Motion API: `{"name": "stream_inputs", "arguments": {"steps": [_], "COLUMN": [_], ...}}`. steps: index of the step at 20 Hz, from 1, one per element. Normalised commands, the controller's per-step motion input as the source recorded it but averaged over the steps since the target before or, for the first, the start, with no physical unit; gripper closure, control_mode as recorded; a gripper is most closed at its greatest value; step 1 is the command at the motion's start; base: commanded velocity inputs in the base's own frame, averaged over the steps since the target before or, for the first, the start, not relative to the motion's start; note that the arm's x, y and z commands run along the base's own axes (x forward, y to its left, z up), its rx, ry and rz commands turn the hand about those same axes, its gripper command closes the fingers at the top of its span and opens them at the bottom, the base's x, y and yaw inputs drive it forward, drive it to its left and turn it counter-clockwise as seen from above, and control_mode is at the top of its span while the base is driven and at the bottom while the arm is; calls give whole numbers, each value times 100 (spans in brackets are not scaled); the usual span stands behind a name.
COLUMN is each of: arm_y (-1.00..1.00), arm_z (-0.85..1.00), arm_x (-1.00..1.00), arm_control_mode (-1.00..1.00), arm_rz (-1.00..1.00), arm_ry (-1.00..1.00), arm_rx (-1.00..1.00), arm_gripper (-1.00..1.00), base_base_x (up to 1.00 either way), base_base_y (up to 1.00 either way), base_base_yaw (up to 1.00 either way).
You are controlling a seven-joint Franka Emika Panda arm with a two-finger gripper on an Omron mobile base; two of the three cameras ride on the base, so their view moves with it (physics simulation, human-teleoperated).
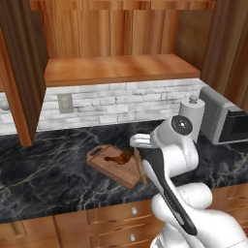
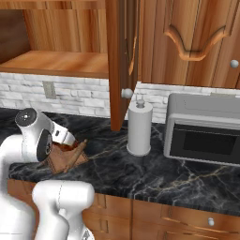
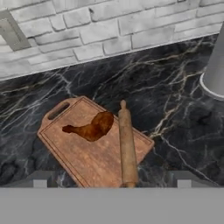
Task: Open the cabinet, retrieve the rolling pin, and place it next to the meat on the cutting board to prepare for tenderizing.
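Rolling pin (image 3: 127, 146) lies flat on the cutting board (image 3: 83, 155), just beside the meat (image 3: 92, 127) on its far-from-handle side, at an angle to the board's edges. One end pokes past the board's back edge, the other runs to the front edge. Nothing is gripping it.

End effector (image 3: 112, 183) hangs above the board's near edge, tips spread wide and empty, pin between and below them.

Pin: slim, smooth light wood, rounded knob ends. Meat: small glossy brown drumstick, thin end toward the handle. Board: flat brown rectangle, darker rim groove, short handle with a slot cutout, set at an angle to the wall.

Tabletop (image 1: 43, 169) is black marble with pale veins; open room left of and in front of the board. A white paper towel roll (image 2: 139, 127) stands to the right, well apart from the board, and a grey microwave (image 2: 204, 129) beyond it.

Backsplash is white-grey brick with an outlet plate (image 1: 64, 102). Cabinet (image 1: 116, 68) above has both doors swung open; its reddish wood shelf is bare. Right door edge (image 2: 118, 65) juts out over the tabletop, near the roll.
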Motion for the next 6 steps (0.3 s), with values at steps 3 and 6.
{"name": "stream_inputs", "arguments": {"steps": [3, 6], "arm_y": [0, 0], "arm_z": [73, 69], "arm_x": [-68, -67], "arm_control_mode": [-100, -100], "arm_rz": [-5, -5], "arm_ry": [-8, -5], "arm_rx": [0, 0], "arm_gripper": [-100, -100], "base_base_x": [0, 0], "base_base_y": [0, 0], "base_base_yaw": [0, 0]}}
